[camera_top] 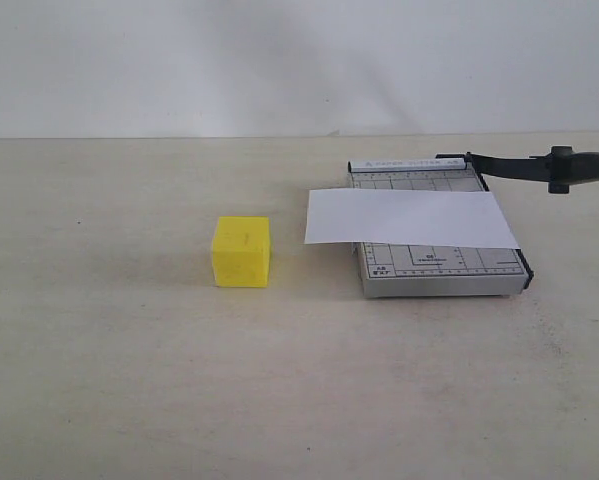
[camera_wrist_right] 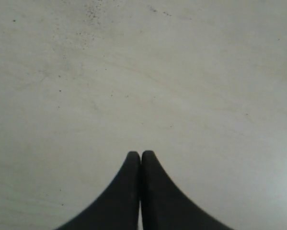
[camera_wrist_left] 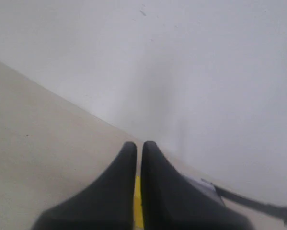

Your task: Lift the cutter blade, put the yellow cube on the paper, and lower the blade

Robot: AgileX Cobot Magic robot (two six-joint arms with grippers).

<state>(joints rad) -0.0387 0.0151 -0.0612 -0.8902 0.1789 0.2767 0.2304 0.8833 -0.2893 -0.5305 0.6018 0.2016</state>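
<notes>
The yellow cube (camera_top: 241, 251) rests on the table, left of the grey gridded cutter base (camera_top: 434, 268). The white paper (camera_top: 407, 217) lies across that base and overhangs its left side. The black cutter blade (camera_top: 539, 167) is lifted off the base, angling away from its hinge with the thick handle at the right edge. Neither gripper shows in the exterior view. My left gripper (camera_wrist_left: 139, 143) is shut and holds nothing; a sliver of the yellow cube (camera_wrist_left: 138, 206) shows beyond it, with the cutter blade (camera_wrist_left: 251, 203) further off. My right gripper (camera_wrist_right: 141, 153) is shut over bare table.
A pale wooden tabletop (camera_top: 129, 380) stretches around the cube and cutter. A plain white wall (camera_top: 279, 60) stands behind it.
</notes>
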